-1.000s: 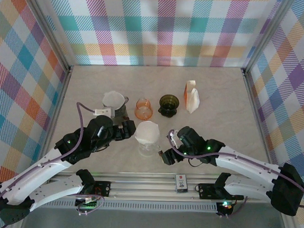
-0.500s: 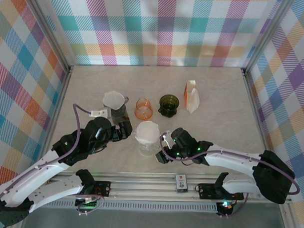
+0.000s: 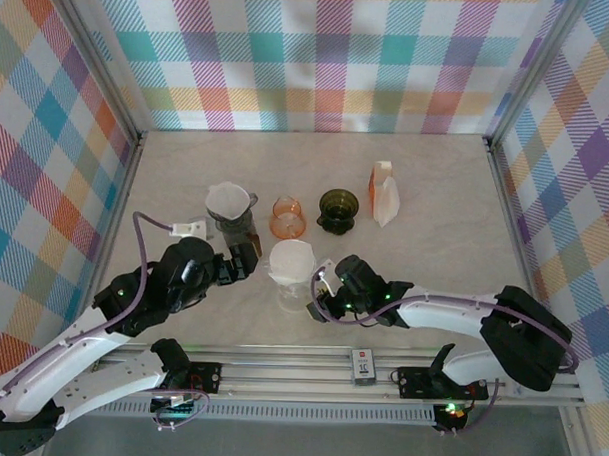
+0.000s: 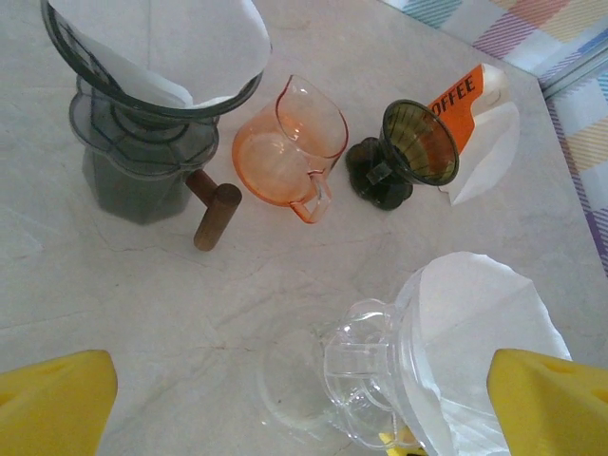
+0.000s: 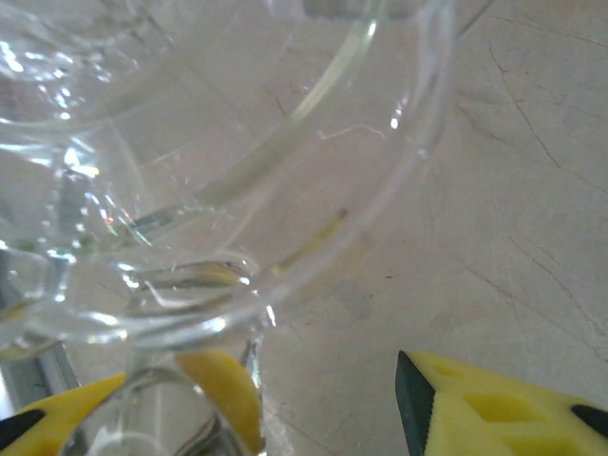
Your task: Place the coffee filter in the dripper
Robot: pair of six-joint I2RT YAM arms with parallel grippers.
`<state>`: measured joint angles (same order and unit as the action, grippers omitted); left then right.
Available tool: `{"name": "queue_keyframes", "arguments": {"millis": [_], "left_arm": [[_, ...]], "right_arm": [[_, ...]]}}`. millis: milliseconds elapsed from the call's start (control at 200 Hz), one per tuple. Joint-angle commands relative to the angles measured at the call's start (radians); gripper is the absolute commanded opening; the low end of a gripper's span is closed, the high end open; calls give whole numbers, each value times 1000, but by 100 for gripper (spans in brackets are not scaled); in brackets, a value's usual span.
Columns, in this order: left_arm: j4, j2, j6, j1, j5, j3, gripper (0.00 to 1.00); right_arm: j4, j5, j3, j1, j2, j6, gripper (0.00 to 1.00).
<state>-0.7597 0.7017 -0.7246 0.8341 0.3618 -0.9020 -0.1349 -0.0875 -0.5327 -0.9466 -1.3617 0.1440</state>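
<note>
From above, the left arm is seen stretched toward the tabletop's middle, the left gripper spread wide and empty. The right arm is folded along the near edge, with the right gripper at the clear dripper. The coffee filter is seated inside, mouth upward and axis upright.

In the left wrist view, three drippers, two seated filters and one orange jug are counted.

In the right wrist view, the fingers are held apart around the glass, one clear of it, so nothing is grasped.

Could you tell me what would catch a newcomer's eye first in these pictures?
The clear dripper holding a white filter, front centre. Behind it, a row: grey dripper, orange jug, green dripper, filter pack. Bright plaid walls surround everything.
</note>
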Motion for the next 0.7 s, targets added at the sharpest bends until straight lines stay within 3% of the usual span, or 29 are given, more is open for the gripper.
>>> {"name": "queue_keyframes", "arguments": {"millis": [0, 280, 695], "left_arm": [[-31, -23, 6, -12, 39, -32, 100], [-55, -36, -1, -12, 54, -39, 100], [-82, -53, -7, -14, 63, -46, 100]], "right_arm": [[-82, 22, -20, -6, -23, -25, 54], [-192, 17, -50, -6, -125, -42, 53], [-205, -18, -222, -6, -318, -96, 52]]}}
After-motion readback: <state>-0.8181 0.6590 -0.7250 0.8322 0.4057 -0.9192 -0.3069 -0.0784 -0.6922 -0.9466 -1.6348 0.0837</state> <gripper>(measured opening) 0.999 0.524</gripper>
